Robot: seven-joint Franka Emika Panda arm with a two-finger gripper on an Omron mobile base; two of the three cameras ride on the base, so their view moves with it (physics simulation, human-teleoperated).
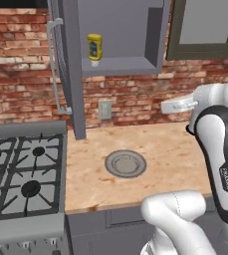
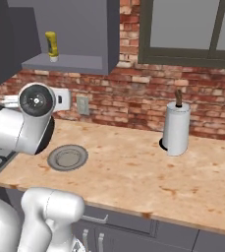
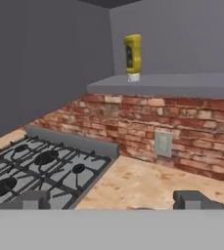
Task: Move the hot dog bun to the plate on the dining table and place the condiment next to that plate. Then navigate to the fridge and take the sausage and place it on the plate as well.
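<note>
The condiment [image 1: 94, 48] is a yellow squeeze bottle with a dark label. It stands cap-down on the shelf of an open grey wall cabinet [image 2: 65, 61], and its label faces me on that shelf [image 3: 133, 57]. My gripper [image 3: 116, 201] hangs over the wood counter, lower than the shelf and well short of the bottle, open with nothing between its fingertips [image 3: 35, 200]. The hot dog bun, the plate, the dining table, the fridge and the sausage are out of view.
A small grey dish with a ringed rim [image 1: 125, 163] lies on the wood counter [image 1: 170, 149]. The gas stove [image 1: 21, 174] adjoins the counter on the left. The open cabinet door [image 1: 68, 64] juts out above the counter. A paper towel roll [image 2: 176, 129] stands by the brick wall.
</note>
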